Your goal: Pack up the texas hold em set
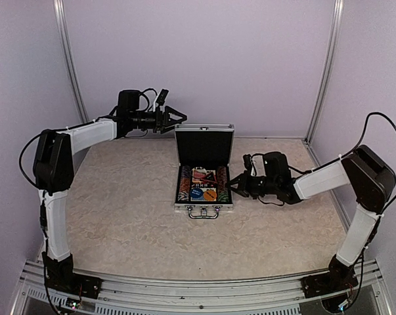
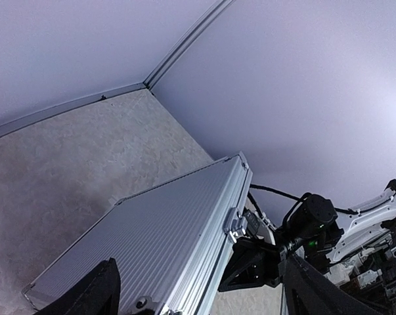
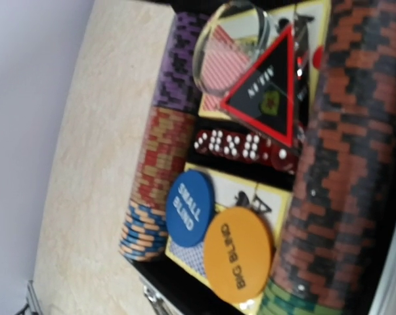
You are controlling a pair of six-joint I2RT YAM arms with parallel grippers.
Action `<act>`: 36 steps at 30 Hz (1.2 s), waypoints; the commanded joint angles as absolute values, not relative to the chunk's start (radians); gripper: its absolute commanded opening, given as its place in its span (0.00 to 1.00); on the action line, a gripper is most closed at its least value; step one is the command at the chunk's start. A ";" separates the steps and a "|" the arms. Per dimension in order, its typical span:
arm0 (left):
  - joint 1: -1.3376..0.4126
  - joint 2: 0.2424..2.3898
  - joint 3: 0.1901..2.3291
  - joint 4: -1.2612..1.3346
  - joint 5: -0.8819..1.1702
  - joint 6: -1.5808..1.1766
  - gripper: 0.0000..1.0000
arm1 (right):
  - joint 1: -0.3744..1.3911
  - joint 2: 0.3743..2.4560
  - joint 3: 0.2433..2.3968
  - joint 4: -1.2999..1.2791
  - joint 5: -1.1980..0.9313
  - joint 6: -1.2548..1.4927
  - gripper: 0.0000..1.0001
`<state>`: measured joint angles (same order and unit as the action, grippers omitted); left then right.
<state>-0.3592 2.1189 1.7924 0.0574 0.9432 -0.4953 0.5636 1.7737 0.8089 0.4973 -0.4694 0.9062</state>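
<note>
Pale speckled worktop, purple walls around the worktop, silver posts at its back corners, metal rail along its front

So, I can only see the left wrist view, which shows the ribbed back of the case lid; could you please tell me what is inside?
Observer: Striped chips fill rows along both sides of the case, with red dice between them.
Operator: Thank you. Where are the blind discs?
Observer: The blue small blind disc and the orange big blind disc lie on a card deck at the handle end.
Operator: And the right claw?
Observer: The right claw is open, at the case's right edge.
</note>
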 commanded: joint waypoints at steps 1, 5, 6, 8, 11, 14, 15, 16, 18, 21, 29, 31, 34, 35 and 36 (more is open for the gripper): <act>-0.378 2.125 1.816 0.040 0.966 -0.465 0.84 | 0.525 1.792 0.842 0.581 -0.494 0.952 0.01; -0.389 2.100 1.786 0.040 0.959 -0.465 0.84 | 0.497 1.824 0.864 0.629 -0.517 0.993 0.01; -0.393 2.091 1.777 0.039 0.960 -0.464 0.84 | 0.492 1.832 0.870 0.646 -0.524 1.005 0.01; -0.400 2.074 1.759 0.038 0.960 -0.460 0.84 | 0.486 1.852 0.873 0.673 -0.536 1.027 0.01; -0.408 2.045 1.731 0.042 0.949 -0.466 0.84 | 0.480 1.878 0.862 0.714 -0.543 1.061 0.01; -0.407 2.016 1.690 0.070 0.945 -0.495 0.84 | 0.475 1.904 0.848 0.769 -0.558 1.099 0.01; -0.407 2.002 1.679 0.075 0.937 -0.502 0.84 | 0.475 1.911 0.843 0.793 -0.565 1.115 0.01; -0.407 1.991 1.671 0.075 0.926 -0.508 0.85 | 0.473 1.919 0.835 0.820 -0.573 1.135 0.01; -0.405 1.969 1.654 0.067 0.904 -0.517 0.86 | 0.471 1.933 0.814 0.879 -0.587 1.175 0.00; -0.404 1.940 1.613 0.053 0.870 -0.532 0.86 | 0.471 1.931 0.752 0.938 -0.594 1.230 0.00; -0.422 1.857 1.501 0.025 0.811 -0.541 0.86 | 0.471 1.834 0.570 0.900 -0.525 1.227 0.00; -0.436 1.848 1.482 0.017 0.791 -0.541 0.86 | 0.472 1.810 0.561 0.864 -0.515 1.204 0.00; -0.469 1.825 1.431 0.026 0.743 -0.546 0.86 | 0.475 1.765 0.552 0.775 -0.472 1.155 0.00; -0.481 1.811 1.408 0.035 0.726 -0.551 0.87 | 0.481 1.740 0.549 0.732 -0.448 1.131 0.00; -0.494 1.803 1.376 0.047 0.714 -0.554 0.87 | 0.491 1.711 0.548 0.686 -0.420 1.104 0.00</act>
